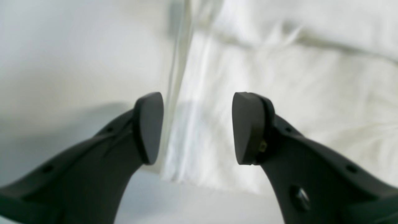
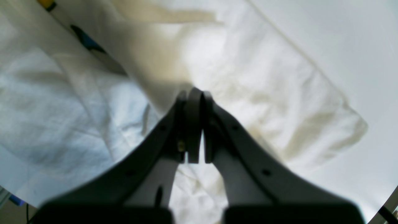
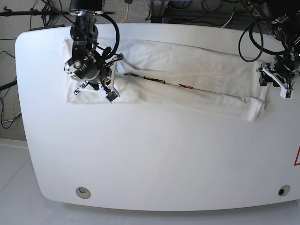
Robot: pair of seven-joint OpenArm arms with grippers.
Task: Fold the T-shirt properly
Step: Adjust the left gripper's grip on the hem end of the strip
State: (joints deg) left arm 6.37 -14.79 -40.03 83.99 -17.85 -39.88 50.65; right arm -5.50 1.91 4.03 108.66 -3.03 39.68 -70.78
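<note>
The white T-shirt (image 3: 201,70) lies folded lengthwise into a long strip across the far half of the table, with a line of coloured print (image 3: 164,82) showing along the fold. My left gripper (image 3: 273,82) hovers at the strip's right end. In the left wrist view this gripper (image 1: 197,127) is open, its dark pads (image 1: 149,127) straddling the T-shirt's edge (image 1: 279,93) without touching it. My right gripper (image 3: 110,93) is at the strip's left end. In the right wrist view it (image 2: 194,93) is shut, pinching a raised fold of the T-shirt (image 2: 264,77), with blue print (image 2: 87,40) beside it.
The white table (image 3: 150,154) stretches toward the front edge, where there are two round fittings (image 3: 83,191) (image 3: 281,191). Black cables (image 3: 248,42) hang behind the far edge by both arms. A red mark (image 3: 296,157) sits at the right edge.
</note>
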